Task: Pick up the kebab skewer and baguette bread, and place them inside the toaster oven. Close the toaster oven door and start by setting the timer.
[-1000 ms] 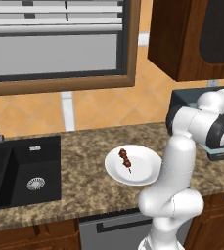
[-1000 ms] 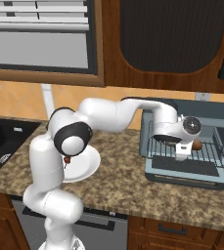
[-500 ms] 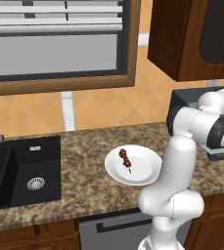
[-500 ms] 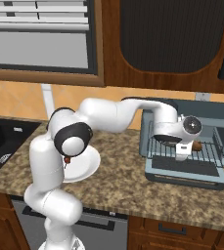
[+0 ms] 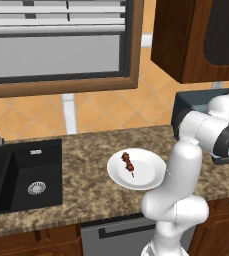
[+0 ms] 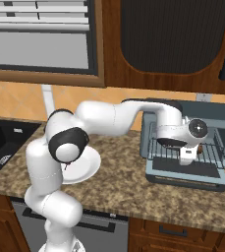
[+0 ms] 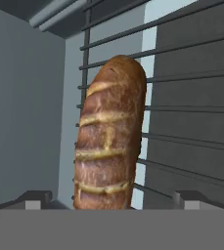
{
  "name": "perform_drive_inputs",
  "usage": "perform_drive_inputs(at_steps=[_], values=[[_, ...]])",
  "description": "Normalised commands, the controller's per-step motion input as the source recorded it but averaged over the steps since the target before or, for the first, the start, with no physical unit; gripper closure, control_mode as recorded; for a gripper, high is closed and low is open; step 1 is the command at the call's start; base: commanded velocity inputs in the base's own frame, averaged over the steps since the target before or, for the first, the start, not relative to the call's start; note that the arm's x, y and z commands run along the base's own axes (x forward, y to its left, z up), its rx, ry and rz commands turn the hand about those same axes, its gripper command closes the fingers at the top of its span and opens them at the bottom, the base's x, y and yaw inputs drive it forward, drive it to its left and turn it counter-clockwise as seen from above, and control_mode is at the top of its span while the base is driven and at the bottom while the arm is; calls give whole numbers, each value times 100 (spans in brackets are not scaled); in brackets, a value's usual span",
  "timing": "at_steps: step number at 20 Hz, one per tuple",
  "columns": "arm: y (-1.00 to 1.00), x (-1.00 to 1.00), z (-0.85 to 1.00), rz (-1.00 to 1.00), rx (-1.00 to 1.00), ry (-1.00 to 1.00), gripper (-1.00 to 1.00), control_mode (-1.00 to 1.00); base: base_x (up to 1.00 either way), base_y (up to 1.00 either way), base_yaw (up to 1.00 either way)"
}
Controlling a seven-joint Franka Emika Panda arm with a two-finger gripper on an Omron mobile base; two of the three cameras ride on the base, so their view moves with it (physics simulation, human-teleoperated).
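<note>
Brown and crusty, the baguette bread (image 7: 111,136) lies on the wire rack (image 7: 191,122) inside the toaster oven (image 6: 222,123), its slashed top running lengthwise between your spread fingertips (image 7: 33,199); the gripper (image 6: 185,156) stands open, holding nothing, so you can judge that half done. Your kebab skewer (image 5: 128,162), a thin stick of dark red chunks, waits on the smooth white plate (image 5: 153,175) on the speckled stone counter (image 5: 86,170). Fetching it, shutting the toaster oven door (image 6: 187,173) and setting the timer remain.
</note>
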Motion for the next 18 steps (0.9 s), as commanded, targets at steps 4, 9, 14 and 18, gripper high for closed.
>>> perform_drive_inputs(at_steps=[4, 9, 14, 18], values=[[-5, -66, 16, 0, -1, 0, -100, -100, 0, 0, 0], [17, -76, 25, 8, -1, 1, -100, -100, 0, 0, 0], [89, -57, 20, 33, -5, 9, -100, -100, 0, 0, 0], [100, -47, 23, 37, -9, 13, -100, -100, 0, 0, 0]])
